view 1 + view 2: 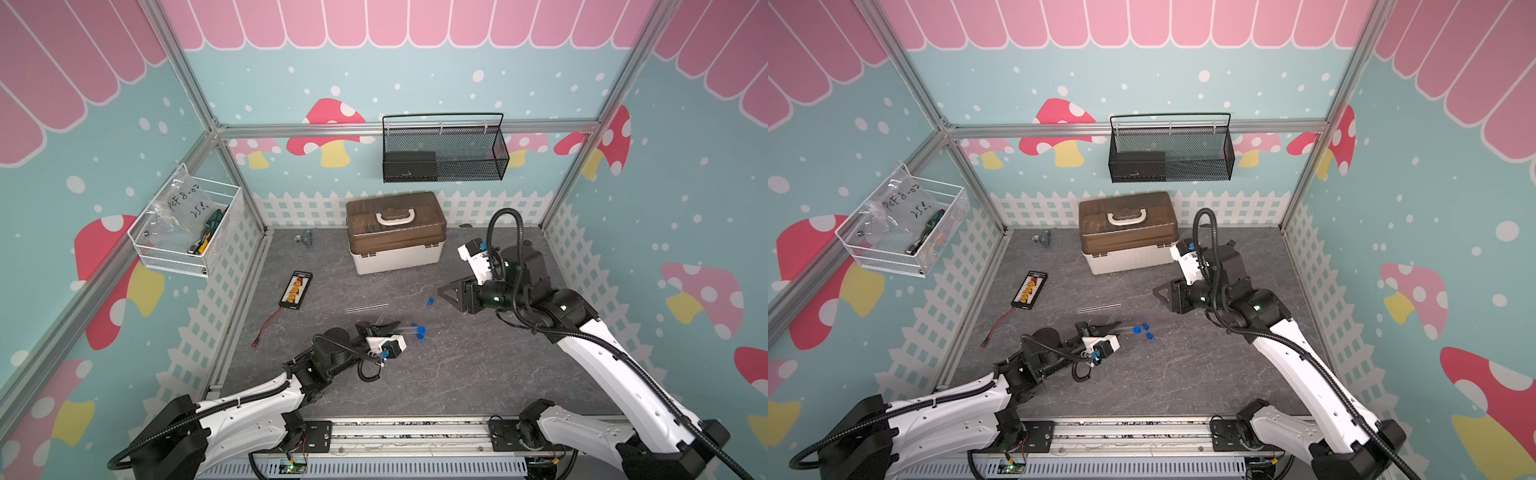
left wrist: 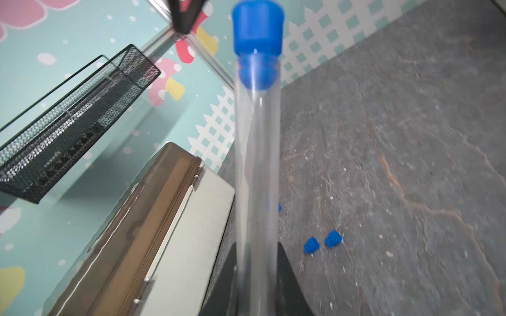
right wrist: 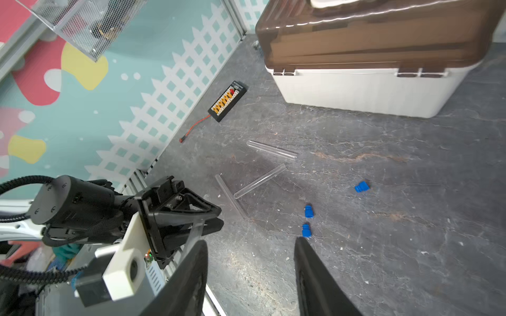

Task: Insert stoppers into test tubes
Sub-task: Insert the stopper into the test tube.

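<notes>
Left claw [image 2: 257, 245]: clamped on one end of a clear tube [image 2: 257, 164].
Blue stopper [image 2: 257, 30]: in the tube's mouth, at the end away from the claw; seemingly pushed in, though the view is blurred.
Right claw [image 3: 250, 242]: jaws apart, nothing between them.
Loose stoppers [image 3: 308, 211]: two just ahead of the right claw, a third farther off.
Loose tubes [image 3: 260, 180]: three lying on the table [image 3: 383, 246], ahead of the right claw.

My left arm [image 1: 257, 399] reaches low and forward, and my left gripper [image 1: 387, 326] lies level, jaws pinched on a test tube [image 2: 257, 164]. My right arm [image 1: 602, 345] arches higher (elbow up, wrist bent toward the middle), and my right gripper [image 3: 250, 242] hangs in the air, jaws apart.
</notes>
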Controlling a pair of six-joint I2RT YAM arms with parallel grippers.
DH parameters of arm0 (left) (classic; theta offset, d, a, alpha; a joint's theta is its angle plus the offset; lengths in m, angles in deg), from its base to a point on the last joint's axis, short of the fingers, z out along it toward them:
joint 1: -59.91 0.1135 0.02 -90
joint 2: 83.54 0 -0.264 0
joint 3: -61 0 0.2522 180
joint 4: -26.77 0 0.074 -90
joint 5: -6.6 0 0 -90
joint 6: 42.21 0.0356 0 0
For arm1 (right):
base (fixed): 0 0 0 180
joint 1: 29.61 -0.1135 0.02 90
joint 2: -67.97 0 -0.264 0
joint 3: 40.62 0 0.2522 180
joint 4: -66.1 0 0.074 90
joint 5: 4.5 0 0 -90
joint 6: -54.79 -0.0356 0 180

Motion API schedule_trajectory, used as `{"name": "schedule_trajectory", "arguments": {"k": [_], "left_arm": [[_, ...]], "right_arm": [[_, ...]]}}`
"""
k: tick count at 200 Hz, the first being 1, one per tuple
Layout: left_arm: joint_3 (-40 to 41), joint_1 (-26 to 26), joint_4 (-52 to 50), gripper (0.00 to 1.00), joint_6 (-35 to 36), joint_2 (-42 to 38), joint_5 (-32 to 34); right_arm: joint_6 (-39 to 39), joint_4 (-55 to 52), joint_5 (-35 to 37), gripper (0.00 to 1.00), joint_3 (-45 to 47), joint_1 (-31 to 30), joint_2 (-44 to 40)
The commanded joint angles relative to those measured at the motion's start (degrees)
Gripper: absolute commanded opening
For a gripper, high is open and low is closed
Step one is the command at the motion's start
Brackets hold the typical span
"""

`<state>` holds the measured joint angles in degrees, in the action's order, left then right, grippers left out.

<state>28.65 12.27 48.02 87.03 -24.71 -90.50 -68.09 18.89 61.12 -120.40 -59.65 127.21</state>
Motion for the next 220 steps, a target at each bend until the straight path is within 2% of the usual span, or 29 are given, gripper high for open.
{"name": "schedule_trajectory", "arguments": {"k": [1,23,36,79,120,195,220], "left_arm": [[-1.27,0.44,15.20,0.00,-19.45,3.93,-0.11],[-2.19,0.51,22.38,0.00,-25.56,9.01,-0.80],[-2.80,0.53,26.26,0.00,-28.38,11.83,-1.08],[-3.03,0.53,34.87,0.00,-33.18,17.78,-0.68],[-2.95,0.44,34.97,0.00,-33.76,18.09,-0.91],[-2.20,0.44,34.26,0.00,-33.00,16.82,-1.32],[-1.85,0.44,35.55,0.00,-33.18,16.80,-1.34]], "right_arm": [[-23.07,12.57,-7.46,0.54,7.68,0.08,-2.91],[-36.42,27.23,-13.64,0.54,13.00,0.03,-3.78],[-39.45,31.61,-15.21,0.55,13.31,0.01,-3.65],[-39.45,33.08,-17.78,0.61,11.30,-0.07,-0.78],[-40.22,36.77,-18.97,0.61,9.82,-1.14,2.12],[-41.22,40.49,-19.56,0.56,8.93,-4.58,5.62],[-41.55,40.95,-19.04,0.51,9.89,-4.64,5.62]]}}
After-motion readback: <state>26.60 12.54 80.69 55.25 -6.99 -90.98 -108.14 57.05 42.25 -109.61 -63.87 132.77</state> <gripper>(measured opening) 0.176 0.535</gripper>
